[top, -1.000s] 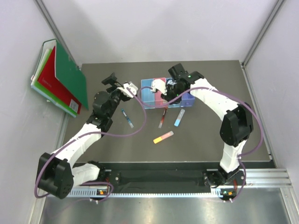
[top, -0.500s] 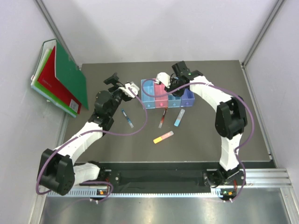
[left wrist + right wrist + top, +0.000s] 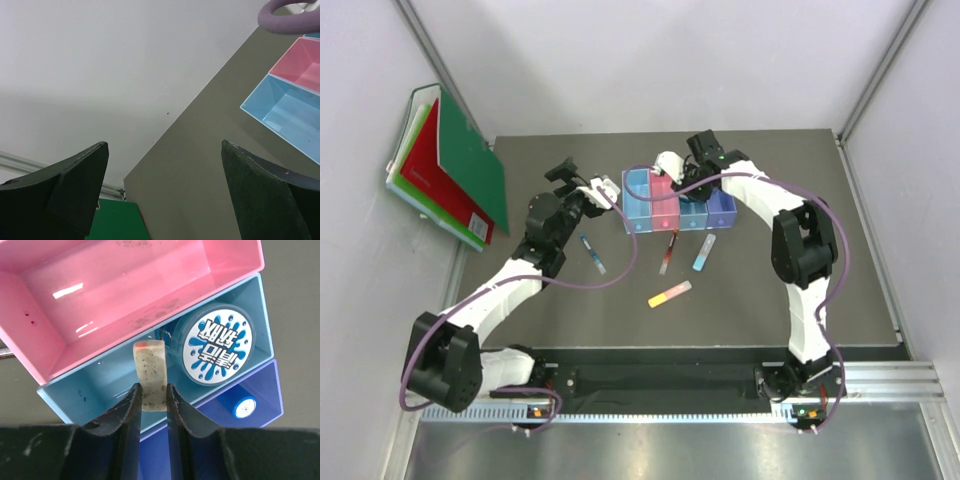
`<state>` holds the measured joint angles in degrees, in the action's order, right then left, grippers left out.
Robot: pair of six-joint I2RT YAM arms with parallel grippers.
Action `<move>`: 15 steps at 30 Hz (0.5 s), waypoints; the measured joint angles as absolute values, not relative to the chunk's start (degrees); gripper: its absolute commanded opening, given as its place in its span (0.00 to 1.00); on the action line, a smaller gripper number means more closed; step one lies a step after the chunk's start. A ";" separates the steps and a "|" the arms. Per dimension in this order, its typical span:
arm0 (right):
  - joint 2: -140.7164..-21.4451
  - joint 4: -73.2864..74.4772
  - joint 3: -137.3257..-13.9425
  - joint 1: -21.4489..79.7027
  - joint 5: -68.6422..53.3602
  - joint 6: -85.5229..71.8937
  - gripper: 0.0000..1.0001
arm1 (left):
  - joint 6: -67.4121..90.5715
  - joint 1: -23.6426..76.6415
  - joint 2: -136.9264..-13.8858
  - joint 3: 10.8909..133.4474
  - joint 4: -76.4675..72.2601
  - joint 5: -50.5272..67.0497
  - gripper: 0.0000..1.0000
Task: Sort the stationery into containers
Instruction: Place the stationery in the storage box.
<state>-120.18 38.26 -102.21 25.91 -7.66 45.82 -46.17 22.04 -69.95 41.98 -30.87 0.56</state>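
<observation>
My right gripper (image 3: pixel 152 387) is shut on the beige eraser (image 3: pixel 152 374) and holds it over the blue bin (image 3: pixel 100 390). That bin holds the round blue tin (image 3: pixel 217 344). The grey-capped blue bottle (image 3: pixel 240 406) lies in the violet-blue bin (image 3: pixel 260 385). The pink bin (image 3: pixel 125 300) holds nothing. In the top view my right gripper (image 3: pixel 685 182) is over the containers (image 3: pixel 642 222). The blue pen (image 3: pixel 592 253), red-black pen (image 3: pixel 668 250), light-blue stick (image 3: pixel 705 252) and yellow-pink stick (image 3: pixel 669 294) lie on the table. My left gripper (image 3: pixel 605 188) is open beside the light-blue bin (image 3: pixel 287 107).
The green and red folders (image 3: pixel 450 165) lean against the left wall; a green corner shows in the left wrist view (image 3: pixel 115 220). A purple cable (image 3: pixel 290 17) hangs over the bins. White walls close in the table at the back and sides.
My right arm has folded in, its elbow moving left and back, while the gripper stays over the bins. My left arm has hardly moved.
</observation>
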 measured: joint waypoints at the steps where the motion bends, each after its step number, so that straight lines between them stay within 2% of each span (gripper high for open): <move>1: -120.18 38.15 -102.21 25.80 -7.60 45.80 0.27 | -46.17 22.04 -70.08 42.00 -30.89 0.56 0.99; 5: -120.18 38.13 -102.21 25.23 -7.57 45.30 0.33 | -46.15 22.04 -70.41 42.02 -30.89 0.58 0.99; 8: -120.16 38.15 -102.21 24.60 -7.57 44.88 0.45 | -45.95 22.04 -70.65 42.02 -30.87 0.64 0.99; 15: -119.15 38.39 -102.06 23.66 -7.62 43.81 0.57 | -45.93 22.02 -71.05 41.91 -30.92 1.87 0.99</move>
